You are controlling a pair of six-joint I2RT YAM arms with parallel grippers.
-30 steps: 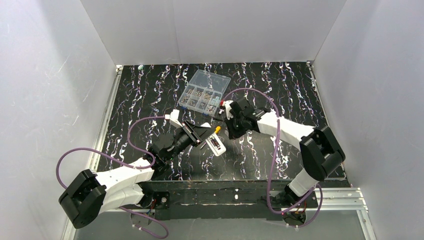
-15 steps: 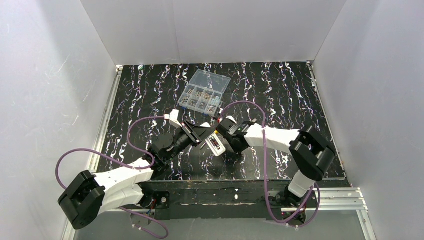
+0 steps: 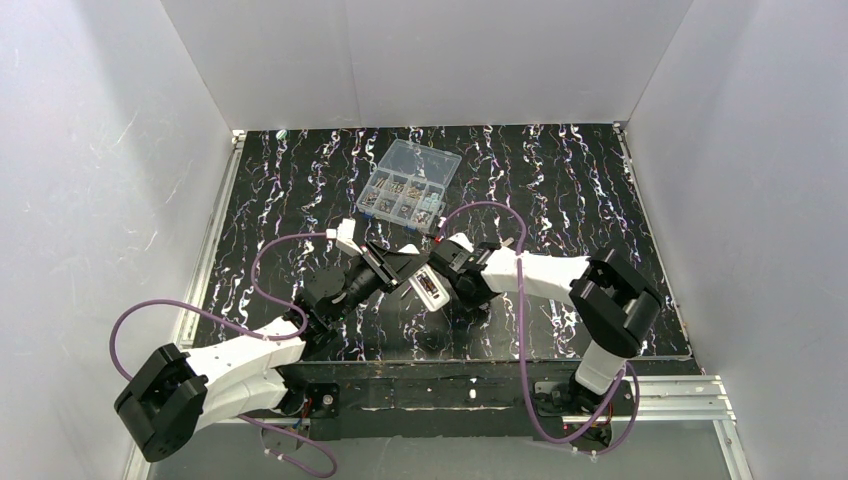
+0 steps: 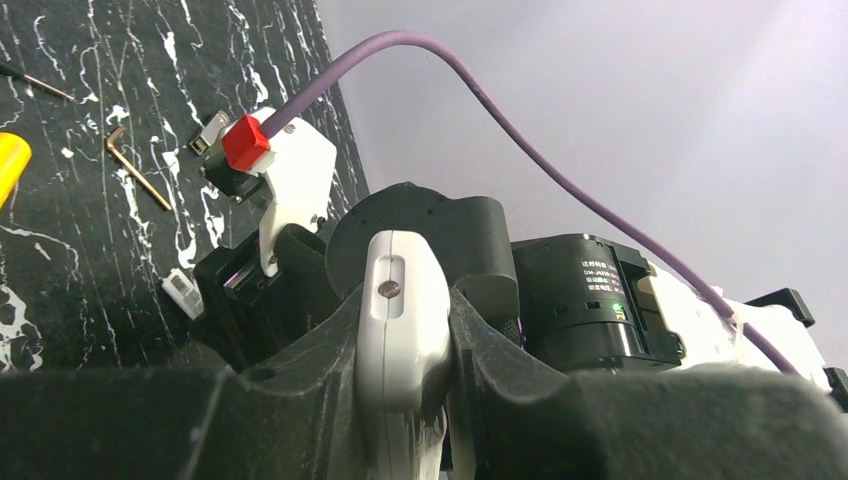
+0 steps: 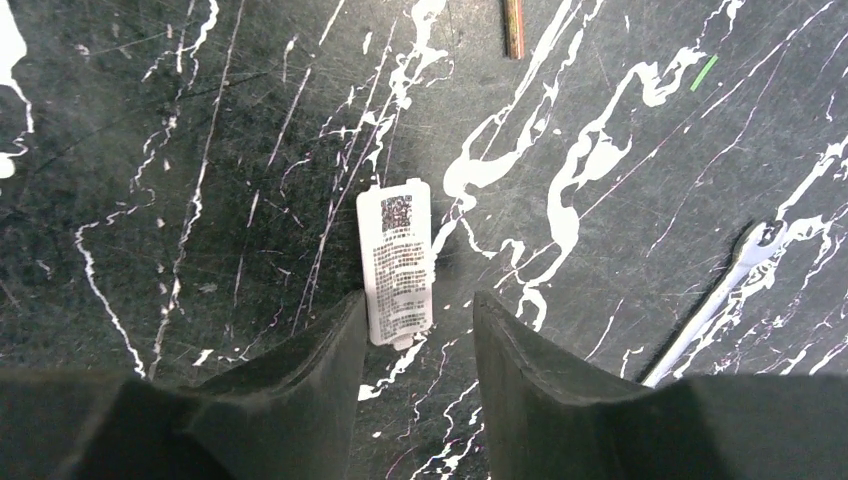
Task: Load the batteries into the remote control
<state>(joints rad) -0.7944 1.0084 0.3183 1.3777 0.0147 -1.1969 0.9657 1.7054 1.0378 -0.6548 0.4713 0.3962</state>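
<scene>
The remote control (image 3: 428,288) is a slim white bar with a dark patch on its upper face, held off the table. My left gripper (image 3: 414,276) is shut on it; in the left wrist view its rounded white end (image 4: 402,310) is pinched between the black fingers (image 4: 300,370). My right gripper (image 3: 453,288) hangs low just right of the remote. Its jaws stand apart (image 5: 418,300) over a small white labelled cover (image 5: 397,262) that lies flat on the table, close to the left finger (image 5: 320,350). No batteries show in any view.
A clear compartment box (image 3: 410,184) of small metal parts sits behind the grippers. A hex key (image 4: 138,170) and a yellow screwdriver handle (image 4: 10,165) lie on the marbled black table. A metal wrench (image 5: 712,318) lies right of the right gripper. White walls enclose the table.
The right arm has swung from beside the compartment box toward me and down, ending next to the remote, and its jaws now stand apart. The left arm has barely moved.
</scene>
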